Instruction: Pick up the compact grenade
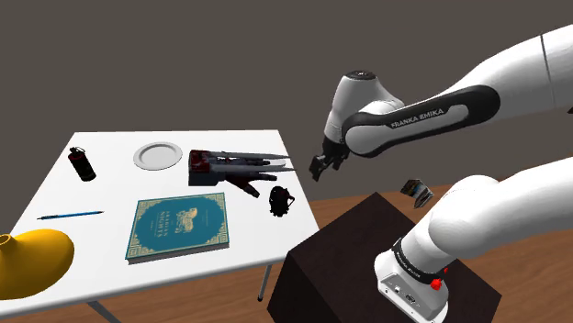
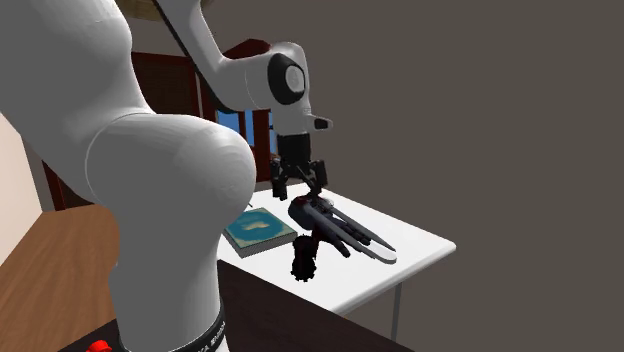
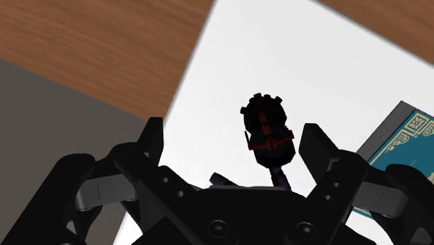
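The black gripper [image 1: 323,165] is hanging in the air over the end of the white counter [image 1: 110,183] that is at the shoulder view's right, and its fingers [image 3: 149,139] are standing spread apart, pinching nothing. The compact grenade [image 1: 281,199], a small dark lump with red markings, is lying on the counter near that right end, close to the near corner. In the wrist view the grenade [image 3: 266,132] is showing between the two spread fingers, well below them and untouched. Just beside it, toward the far side, a dark red and grey bladed gauntlet [image 1: 230,165] is resting with its long blades pointing right. A teal book [image 1: 179,225] is lying flat to the grenade's left. A white plate [image 1: 158,156] is sitting on the far side, and a black canister [image 1: 81,163] is standing at the far left. A blue pen [image 1: 71,215] is lying near a yellow vase [image 1: 32,261] that is resting on its side at the near left corner.
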Tool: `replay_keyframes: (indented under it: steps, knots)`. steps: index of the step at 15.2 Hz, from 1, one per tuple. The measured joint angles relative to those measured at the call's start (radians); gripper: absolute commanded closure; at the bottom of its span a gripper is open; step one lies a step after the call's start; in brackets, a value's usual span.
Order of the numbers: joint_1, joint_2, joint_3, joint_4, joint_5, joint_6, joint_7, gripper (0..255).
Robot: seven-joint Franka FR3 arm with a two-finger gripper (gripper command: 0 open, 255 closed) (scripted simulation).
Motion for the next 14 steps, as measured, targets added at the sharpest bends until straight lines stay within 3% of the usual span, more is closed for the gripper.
replay_keyframes:
  steps: [4,7,11,14]
  knots:
    - [-0.019,0.182,0.048,0.012,-0.034,0.196,0.079,0]
    - [-0.052,0.333,0.086,0.041,-0.112,0.336,0.172,0]
    - [-0.075,0.545,0.096,0.115,-0.344,0.484,0.399,0]
    - [-0.018,0.693,0.021,0.2,-0.547,0.554,0.587,0]
